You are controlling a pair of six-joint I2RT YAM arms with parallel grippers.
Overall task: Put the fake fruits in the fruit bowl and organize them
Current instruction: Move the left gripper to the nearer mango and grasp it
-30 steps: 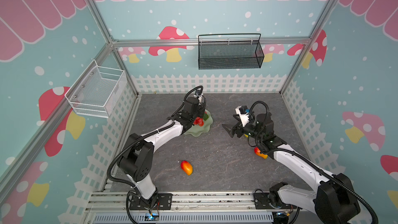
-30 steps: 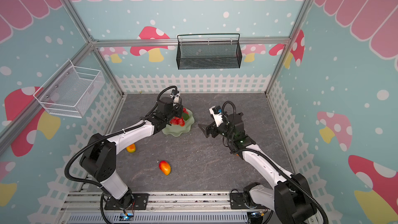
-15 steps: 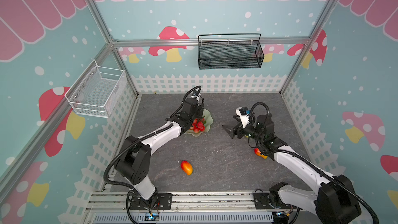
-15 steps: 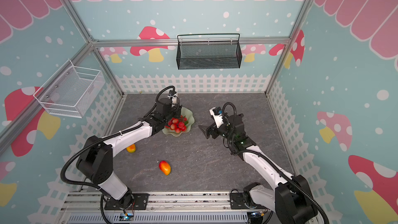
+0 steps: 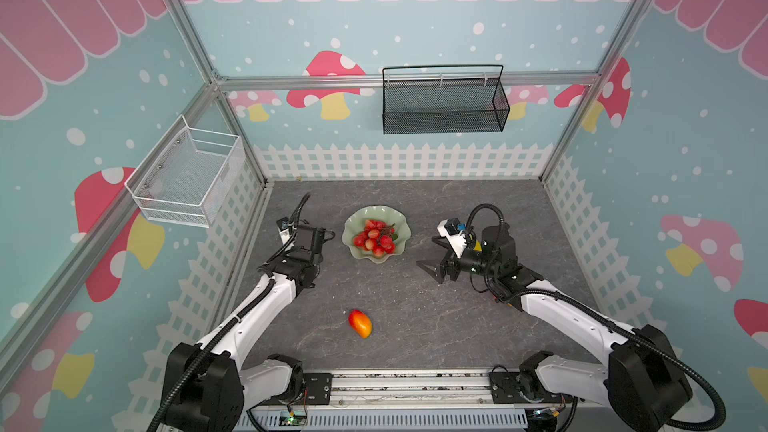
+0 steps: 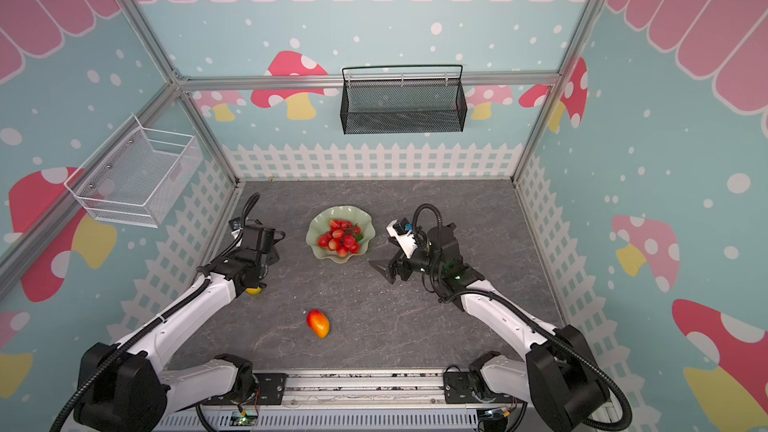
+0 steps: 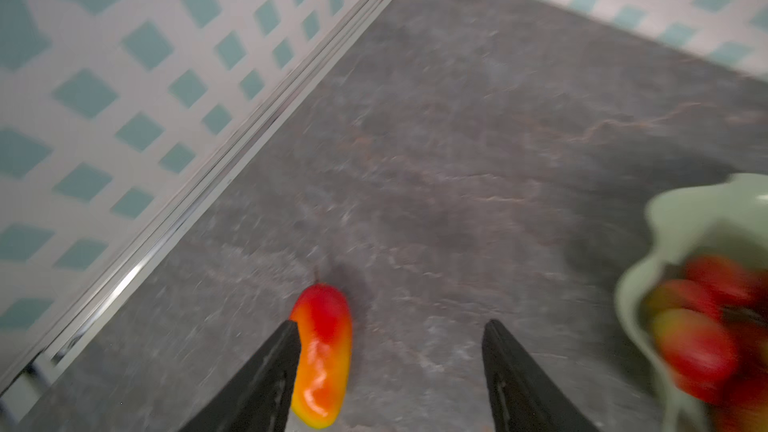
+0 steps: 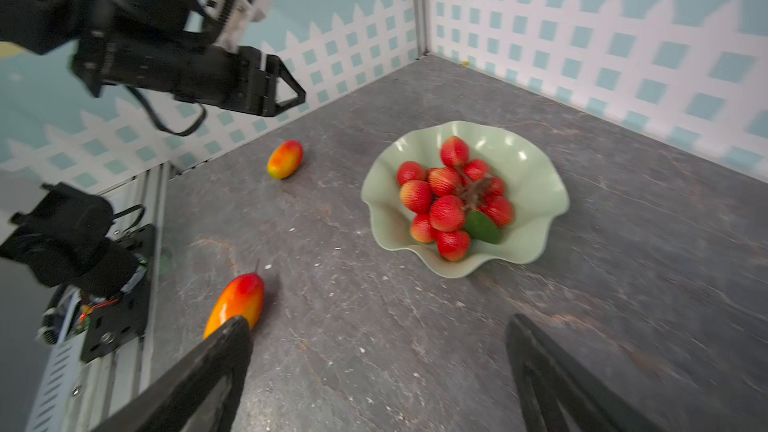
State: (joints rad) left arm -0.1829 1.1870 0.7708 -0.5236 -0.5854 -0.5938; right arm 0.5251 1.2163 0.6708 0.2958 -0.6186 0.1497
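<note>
The pale green fruit bowl (image 5: 353,224) (image 6: 318,224) stands mid-table, and the cluster of red berries (image 5: 376,236) (image 8: 446,197) lies inside it. My left gripper (image 7: 390,323) hovers left of the bowl, open and empty. On the table below it, just inside one fingertip, lies a red-and-yellow mango-shaped fruit (image 7: 322,351) (image 8: 285,158). A second such fruit (image 5: 360,323) (image 6: 318,323) lies alone toward the front. To the right of the bowl my right gripper (image 5: 424,251) (image 8: 378,320) is wide open with nothing between its fingers.
A white wire basket (image 5: 187,176) hangs on the left wall and a black mesh basket (image 5: 442,103) on the back wall. White picket-fence walls (image 5: 399,160) close the table in on three sides. The arms' mounting rail (image 5: 395,384) runs along the front.
My left gripper has opened, left the berry cluster in the bowl and drawn back to the left. The right arm has hardly moved.
</note>
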